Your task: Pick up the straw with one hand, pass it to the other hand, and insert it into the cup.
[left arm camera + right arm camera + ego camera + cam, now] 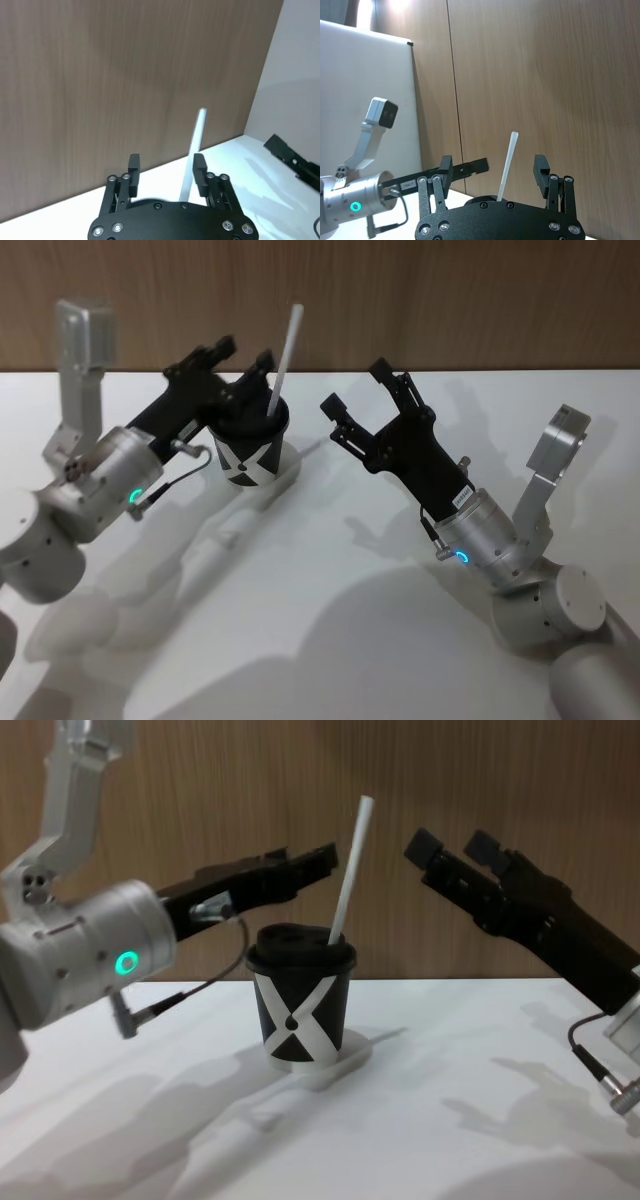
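Desk [330,640]: white surface backed by a wooden wall [450,300], carrying all task items toward its far edge.

Left pincer [243,353]: black fingers on a silver wrist with a green ring light, reaching along the desk's far edge. Its fingers are spread and hold nothing. In the head view they sit over the cup's top, both to the left of the straw. In the left wrist view the straw rises between the two fingertips, closer to one, with a small gap visible.

Right pincer [355,398]: black fingers, also spread and empty, raised above the desk to the right of the cup and clearly apart from it, pointing toward the straw's upper half.

Cup [300,1005]: black with a white X and a black lid, upright near the far edge, left of the desk's centre.

Straw [349,875]: white, inserted through the cup's lid, leaning slightly to the right, its upper part free of both pincers.
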